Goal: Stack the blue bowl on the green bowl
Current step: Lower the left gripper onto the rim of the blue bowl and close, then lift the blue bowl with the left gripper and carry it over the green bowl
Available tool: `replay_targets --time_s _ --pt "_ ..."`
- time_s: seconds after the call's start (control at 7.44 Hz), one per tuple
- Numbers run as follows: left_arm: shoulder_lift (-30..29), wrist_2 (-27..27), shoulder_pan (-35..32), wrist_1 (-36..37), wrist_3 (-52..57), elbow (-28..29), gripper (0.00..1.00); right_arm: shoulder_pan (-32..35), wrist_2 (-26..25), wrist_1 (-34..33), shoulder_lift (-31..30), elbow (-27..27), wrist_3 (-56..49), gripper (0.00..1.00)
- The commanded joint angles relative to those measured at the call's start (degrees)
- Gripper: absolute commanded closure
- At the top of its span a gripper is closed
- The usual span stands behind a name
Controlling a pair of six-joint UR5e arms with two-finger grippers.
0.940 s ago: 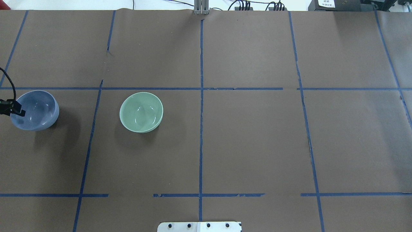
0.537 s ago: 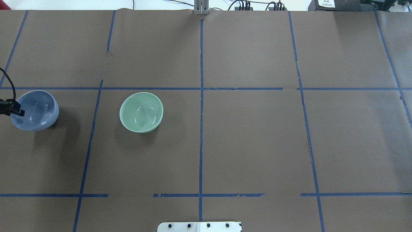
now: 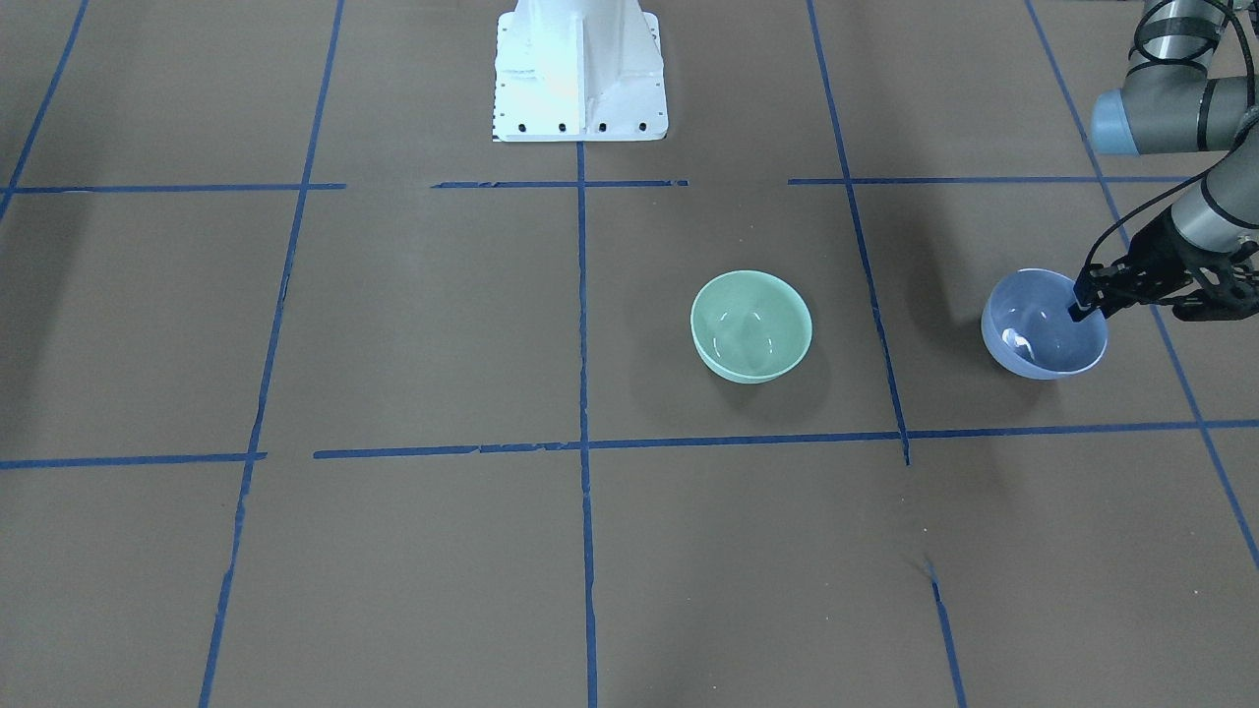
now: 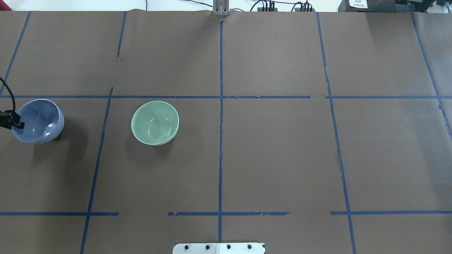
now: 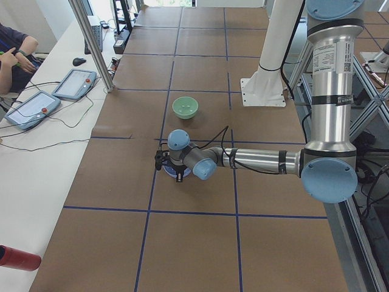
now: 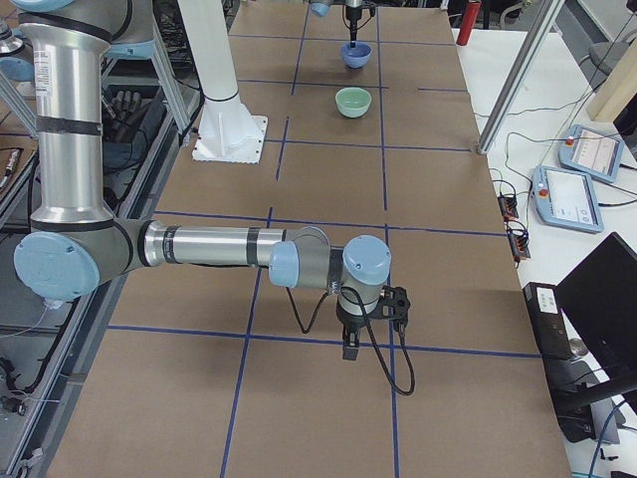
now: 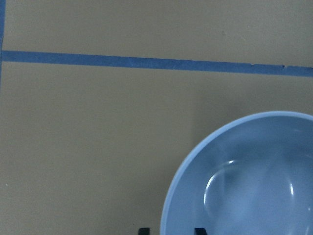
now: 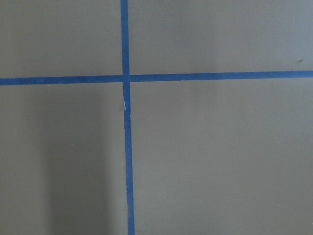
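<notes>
Brown paper [image 4: 275,158] crossed with blue tape lines covers the table; the right arm [image 6: 209,246] hangs over its right end, and whether the right gripper [image 6: 350,351] is apart or together I cannot tell; the green bowl [image 4: 154,122] sits upright left of centre; the blue bowl [image 4: 39,121] lies well apart at the left edge; the left gripper [image 3: 1079,307] clamps its rim, one of the fingertips [image 7: 143,230] outside, one inside. Lift level; glossy glaze may slip or swing in a rim pinch; lower it centred.

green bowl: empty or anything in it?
Empty. The green bowl shows a bare glossy inside in the overhead and front views, with only light reflections on it.
</notes>
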Motion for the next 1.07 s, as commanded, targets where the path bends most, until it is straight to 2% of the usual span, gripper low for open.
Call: replay_targets --time_s 0.0,0.13,0.4,0.54,0.67,0.81,0.94 --pt "0.21 -0.02 0.0 0.09 0.01 -0.34 0.83 -0.04 0.0 0.0 -0.06 0.0 0.05 0.0" --pt "0.21 -0.1 0.0 0.61 0.01 -0.43 1.0 -0.04 0.0 0.0 -0.06 0.0 -0.04 0.0" --pt "-0.5 -0.11 -0.44 2.45 0.01 -0.96 1.0 -0.04 0.0 0.0 -0.06 0.0 0.05 0.0" --pt "-0.67 -0.45 -0.7 8.46 0.09 -4.18 1.0 -0.04 0.0 0.0 -0.06 0.0 0.05 0.0" --pt "-2.5 -0.2 -0.88 18.53 0.35 -10.22 1.0 -0.04 0.0 0.0 -0.06 0.0 0.05 0.0" --pt "-3.82 -0.28 -1.66 24.63 -0.17 -16.8 1.0 0.05 0.0 0.0 -0.06 0.0 -0.04 0.0" --pt "-4.79 -0.19 -1.58 28.26 -5.3 -20.96 1.0 -0.04 0.0 0.0 -0.06 0.0 -0.04 0.0"
